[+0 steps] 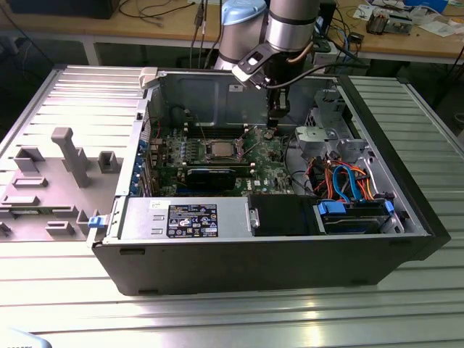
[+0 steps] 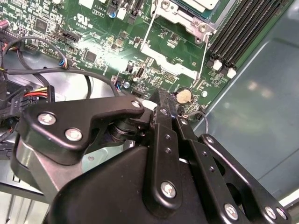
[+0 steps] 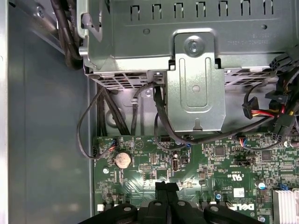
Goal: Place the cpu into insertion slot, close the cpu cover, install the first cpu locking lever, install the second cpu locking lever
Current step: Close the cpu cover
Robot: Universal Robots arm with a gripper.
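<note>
The cpu (image 1: 220, 151) lies flat as a dull silver square in the insertion slot (image 1: 208, 148) at the middle of the green motherboard (image 1: 272, 148). In the second wrist view the silver cpu cover (image 2: 175, 15) frames the chip, and thin wire levers (image 2: 147, 32) stick out from the socket over the board, swung open. My gripper (image 1: 273, 127) hangs over the board toward the exterior view's right of the socket, apart from it. Its black fingers (image 3: 161, 189) are pressed together with nothing between them, above a coin battery (image 3: 123, 159).
The board sits deep in an open black computer case (image 1: 406, 239). A metal drive cage (image 3: 194, 79) and cable bundles (image 1: 348, 181) crowd one side of the gripper. Black memory slots (image 2: 243, 23) flank the socket. A grey fixture tray (image 1: 51, 181) lies at the exterior view's left.
</note>
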